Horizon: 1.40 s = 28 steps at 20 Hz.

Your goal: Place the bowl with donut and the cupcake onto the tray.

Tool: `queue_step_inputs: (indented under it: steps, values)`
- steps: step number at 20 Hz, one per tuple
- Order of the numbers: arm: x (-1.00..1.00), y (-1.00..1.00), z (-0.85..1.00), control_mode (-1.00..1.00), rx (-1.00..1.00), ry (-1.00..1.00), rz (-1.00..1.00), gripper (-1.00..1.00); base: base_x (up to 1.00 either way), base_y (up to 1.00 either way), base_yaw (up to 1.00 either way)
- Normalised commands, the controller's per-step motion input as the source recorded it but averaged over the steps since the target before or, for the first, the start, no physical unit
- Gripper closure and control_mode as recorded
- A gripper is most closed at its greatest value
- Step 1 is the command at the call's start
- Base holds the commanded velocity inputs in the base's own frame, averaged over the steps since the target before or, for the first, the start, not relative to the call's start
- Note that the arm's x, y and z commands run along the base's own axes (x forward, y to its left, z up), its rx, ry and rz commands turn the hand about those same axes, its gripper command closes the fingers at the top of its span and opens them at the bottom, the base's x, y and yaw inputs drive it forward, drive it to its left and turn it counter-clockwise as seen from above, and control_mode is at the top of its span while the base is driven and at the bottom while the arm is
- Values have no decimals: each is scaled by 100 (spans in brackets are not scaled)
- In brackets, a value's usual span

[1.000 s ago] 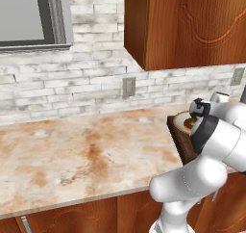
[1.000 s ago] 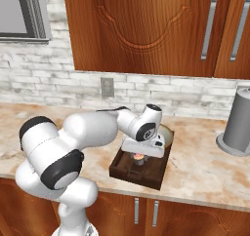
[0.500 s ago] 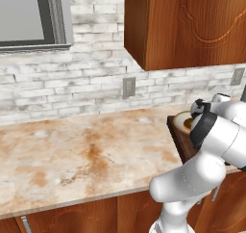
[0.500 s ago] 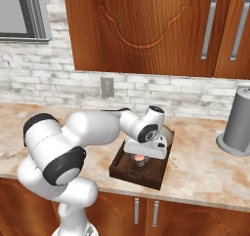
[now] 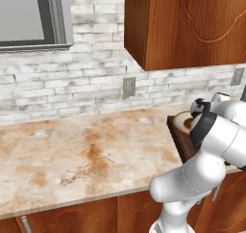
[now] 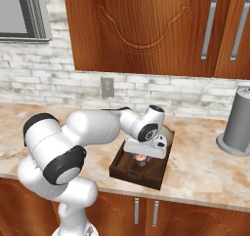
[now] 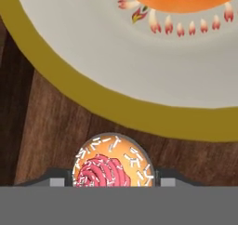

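Bench (image 5: 86,155) marbled, tan. Tray (image 6: 128,167) at front edge, bowl (image 7: 93,66) already on it toward wall. Pincer (image 6: 140,163) low over tray, pinching cupcake (image 7: 113,166) just beside bowl rim. Advice: lower till wrapper sits flat on wood, release gently, lift straight, avoid nudging bowl.

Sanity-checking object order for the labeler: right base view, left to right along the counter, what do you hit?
Wall outlet → tray → cupcake, low between the fingers over the tray → grey cylinder at the far right.
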Motion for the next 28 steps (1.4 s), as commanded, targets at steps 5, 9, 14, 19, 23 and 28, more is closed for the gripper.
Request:
queue_step_inputs:
  steps: [5,9,14,19,23,28]
  values:
    - [0,0,8,-100,0,0,0,-100,0,0,0]
    - [-2,0,26,-100,0,0,0,-100,0,0,0]
    - [-16,0,31,-100,0,0,0,-100,0,0,0]
    - [-23,2,25,-100,0,0,0,-100,0,0,0]
    - [-23,22,16,-100,-3,0,0,-100,0,0,0]
    - [-21,37,15,-100,-5,0,0,-100,0,0,0]
